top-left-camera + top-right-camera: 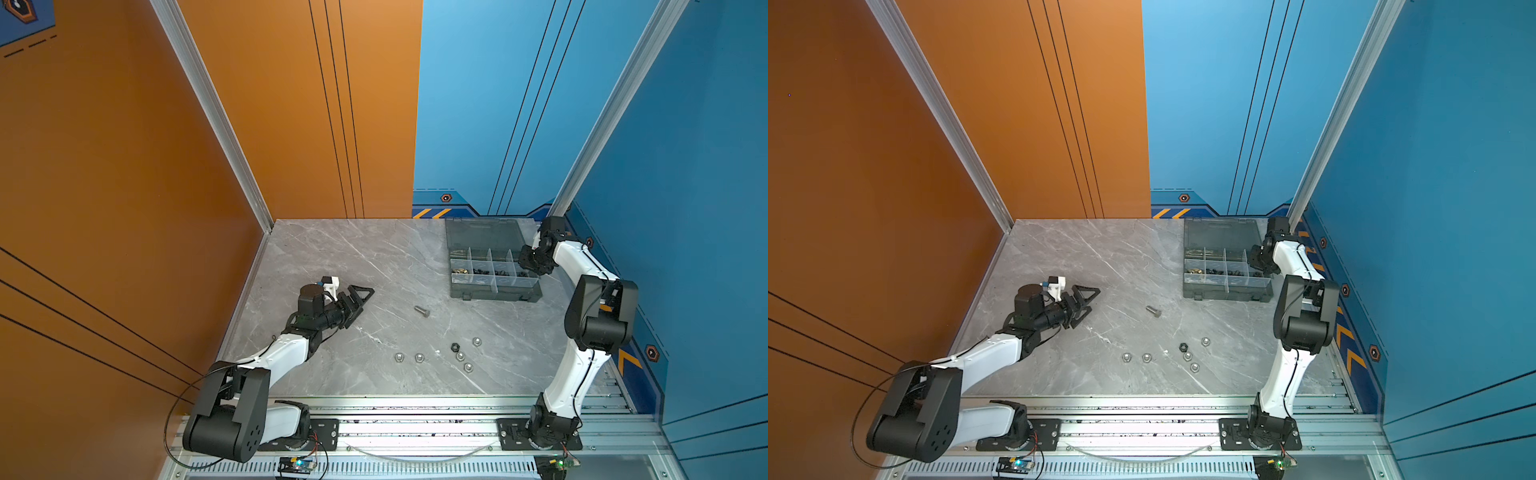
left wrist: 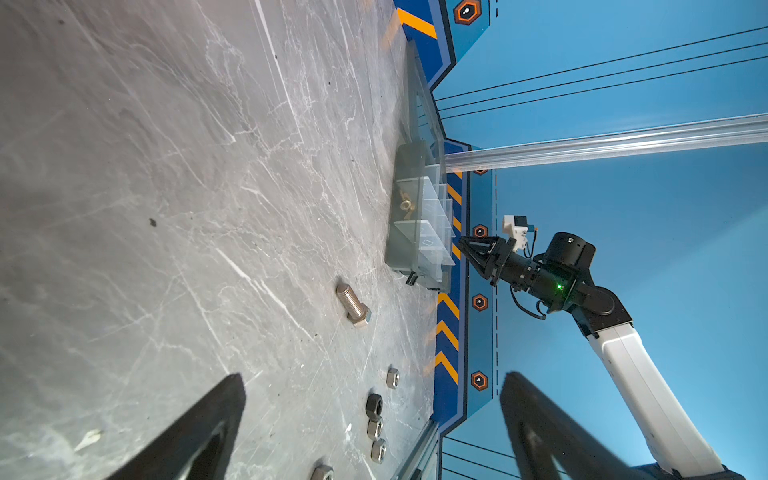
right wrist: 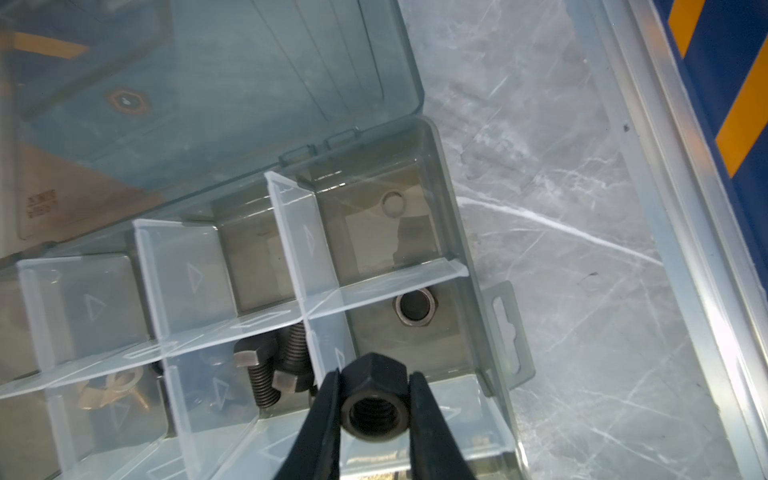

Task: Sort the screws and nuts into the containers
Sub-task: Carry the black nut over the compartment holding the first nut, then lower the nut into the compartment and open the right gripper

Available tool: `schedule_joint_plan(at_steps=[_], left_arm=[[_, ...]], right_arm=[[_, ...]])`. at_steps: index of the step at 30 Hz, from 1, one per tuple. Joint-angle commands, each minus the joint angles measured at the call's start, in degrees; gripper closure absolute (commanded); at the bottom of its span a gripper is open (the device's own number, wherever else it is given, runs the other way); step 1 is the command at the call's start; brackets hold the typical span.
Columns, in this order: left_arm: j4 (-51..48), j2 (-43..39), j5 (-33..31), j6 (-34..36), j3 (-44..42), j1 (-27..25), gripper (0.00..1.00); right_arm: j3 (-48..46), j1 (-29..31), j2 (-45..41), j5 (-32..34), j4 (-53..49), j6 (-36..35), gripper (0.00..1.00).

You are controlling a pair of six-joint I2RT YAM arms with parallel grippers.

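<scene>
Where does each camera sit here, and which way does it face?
Top views: high over the arms' base side, looking down on the marble table; left arm and right arm show whole.
Left wrist: low over the table, facing across it to the organiser box and right gripper; the left gripper shows, fingers spread.
Right wrist: just above the box, looking into its compartments; its gripper shows, shut on a black nut.
Shared: top and left wrist views both show the silver bolt.

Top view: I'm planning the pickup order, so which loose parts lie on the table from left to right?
Leftmost silver nut → silver bolt → black nut → rightmost silver nut; those overlapping in between are left out.
</scene>
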Motion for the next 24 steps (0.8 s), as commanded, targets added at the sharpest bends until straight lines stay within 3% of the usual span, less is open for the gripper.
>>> schedule_joint_plan(at_steps=[1, 3, 8, 10, 19, 24], left_arm=[[-0.6, 0.08, -0.91, 1.29, 0.98, 0.03, 0.02], [-0.63, -0.02, -0.91, 1.17, 0.9, 0.03, 0.02], [-0.66, 0.07, -1.01, 1.07, 0.85, -0.1, 0.02], [-0.65, -0.04, -0.89, 0.86, 0.82, -0.13, 0.02], [-0.74, -0.54, -0.85, 0.71, 0.57, -0.08, 0.02], [-0.79, -1.1, -1.25, 0.64, 0.18, 0.02, 0.02]], right_arm=[[1.86, -0.11, 1.33, 1.32, 0.07, 0.48, 0.96], [1.94, -0.11, 1.81, 1.02, -0.05, 0.4, 0.92], [2.62, -0.11, 2.09, -1.05, -0.37, -0.45, 0.68], [2.98, -0.11, 1.41, -2.07, -0.77, -0.54, 0.63], [2.2, 1.3, -5.79, -10.62, -2.01, -2.26, 0.58], [-1.05, 7.37, -11.64, -14.37, -7.05, -7.14, 0.57]])
